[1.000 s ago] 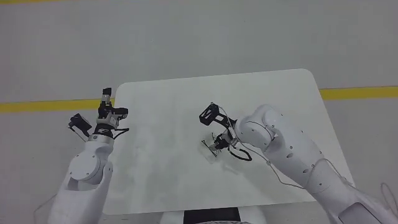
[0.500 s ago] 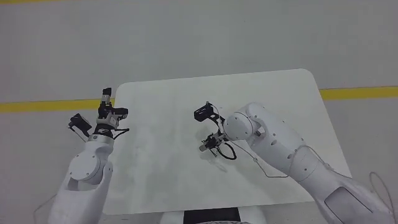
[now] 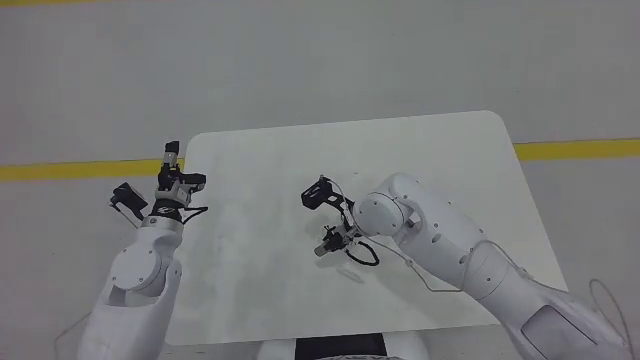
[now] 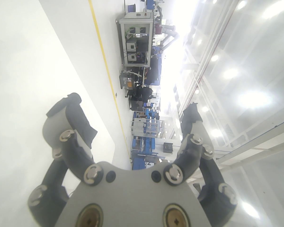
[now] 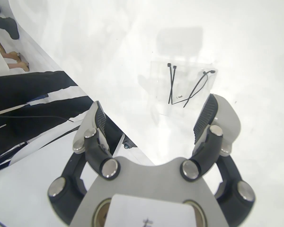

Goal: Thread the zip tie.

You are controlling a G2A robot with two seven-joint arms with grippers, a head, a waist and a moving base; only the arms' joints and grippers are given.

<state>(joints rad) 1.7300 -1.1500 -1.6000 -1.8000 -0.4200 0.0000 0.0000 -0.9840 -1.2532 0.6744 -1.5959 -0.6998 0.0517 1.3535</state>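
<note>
Several black zip ties (image 5: pixel 172 83) lie loose on a clear flat tray (image 5: pixel 161 72) on the white table (image 5: pixel 108 24); one zip tie (image 5: pixel 198 86) is bent into a narrow loop. My right gripper (image 5: pixel 153 102) hangs open above the table just short of the tray, nothing between its ribbed pads (image 5: pixel 203 113). In the top view the right gripper (image 3: pixel 328 244) is over the table's middle. My left gripper (image 4: pixel 131 103) is open and empty, held in the air at the table's left edge (image 3: pixel 172 150), pointing away from me.
The white table (image 3: pixel 450 150) has rounded corners and bare surface all around the tray. Its near edge runs well behind the right gripper. A yellow floor line (image 3: pixel 60 170) passes beyond the left edge.
The right arm has swung left and a little toward the near edge, its gripper staying open. The left arm has kept still.
</note>
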